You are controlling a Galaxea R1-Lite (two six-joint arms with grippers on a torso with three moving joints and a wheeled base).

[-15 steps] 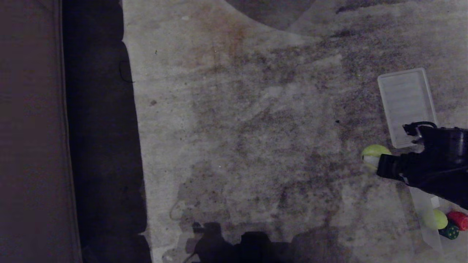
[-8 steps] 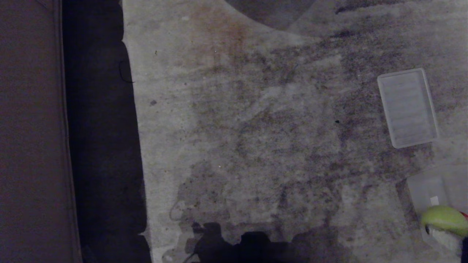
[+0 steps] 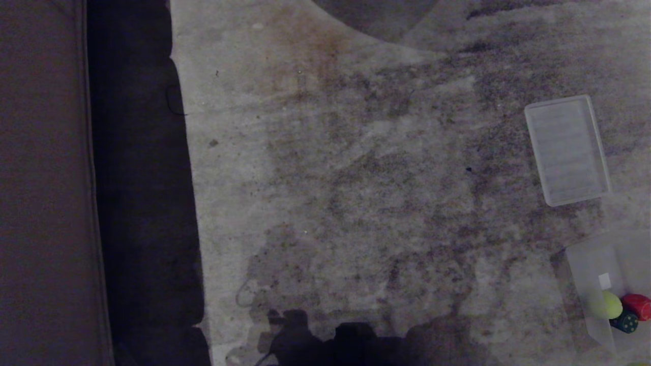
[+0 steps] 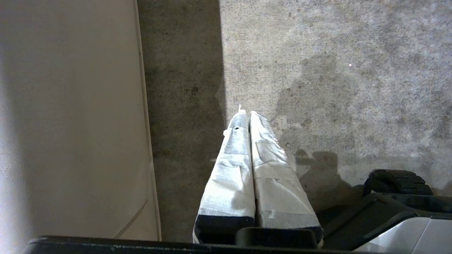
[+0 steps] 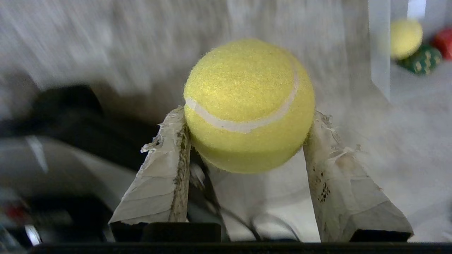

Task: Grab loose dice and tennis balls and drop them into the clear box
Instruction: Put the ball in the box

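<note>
The right gripper (image 5: pixel 247 141), pinching a ball (image 5: pixel 249 106), has swung out of the head view, back from the box (image 3: pixel 585 264); release remains. Left gripper (image 4: pixel 249 114) pressed together.

clear box (image 3: pixel 585 264) cut off at frame edge, carpet (image 5: pixel 106 42) behind held ball motion-blurred

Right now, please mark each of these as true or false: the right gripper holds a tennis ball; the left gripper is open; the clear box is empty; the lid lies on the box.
1. The right gripper holds a tennis ball. True.
2. The left gripper is open. False: its fingers are pressed together, holding nothing.
3. The clear box is empty. False: a second ball, a red die and a green die lie inside.
4. The lid lies on the box. False: it lies flat on the carpet, apart from the box.
</note>
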